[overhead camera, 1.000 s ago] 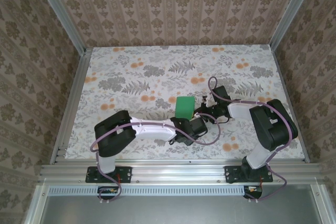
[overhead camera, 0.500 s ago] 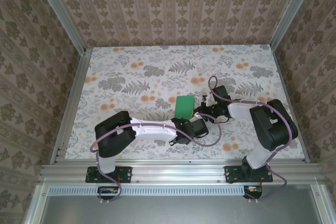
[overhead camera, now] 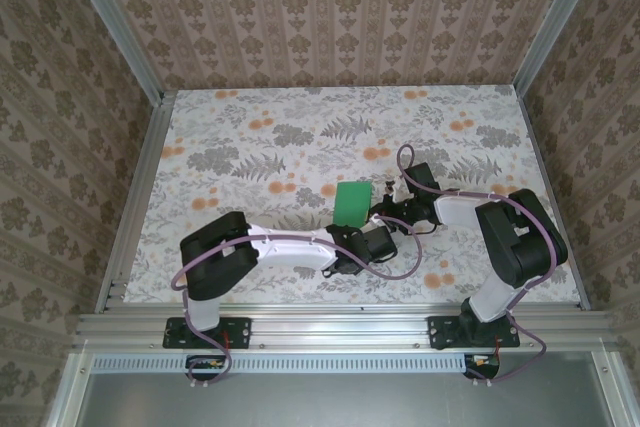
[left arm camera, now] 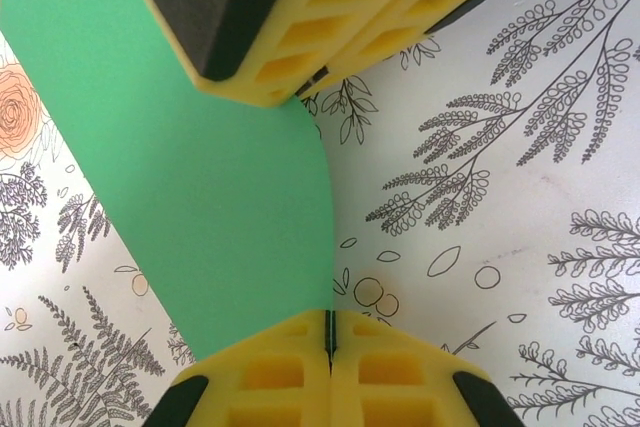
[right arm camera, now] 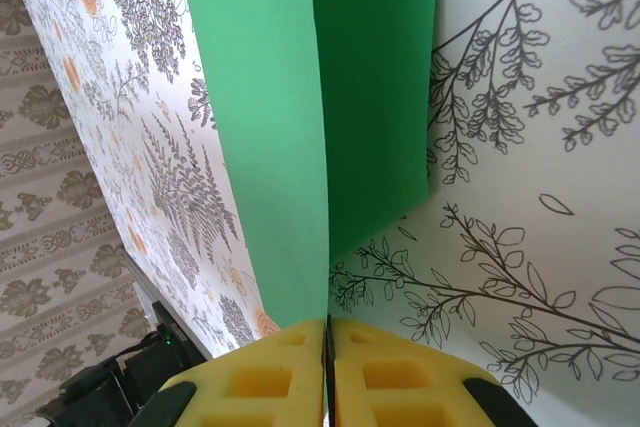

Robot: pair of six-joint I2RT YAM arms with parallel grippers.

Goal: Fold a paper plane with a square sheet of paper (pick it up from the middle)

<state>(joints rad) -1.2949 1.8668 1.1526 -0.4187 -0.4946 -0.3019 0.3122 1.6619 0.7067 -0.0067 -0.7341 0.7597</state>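
Okay, my left gripper [left arm camera: 330, 332] is pressed together, pinching an edge of the green paper [left arm camera: 210, 187]. My right gripper [right arm camera: 326, 332] pinches its crease. The paper sits mid-table [overhead camera: 250, 137] between both. I'd hold both pinches firm and pull evenly so the crease runs straight. Wrist views reveal the fold; from the top it reads flat.

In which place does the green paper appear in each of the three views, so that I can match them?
Top view: green paper lies mid-table, slightly right of centre.
Left wrist view: the paper fills the left half, from the top edge almost to the bottom.
Right wrist view: the paper is in the upper middle and shows a crease.
Shared landmark: the fern-printed table.
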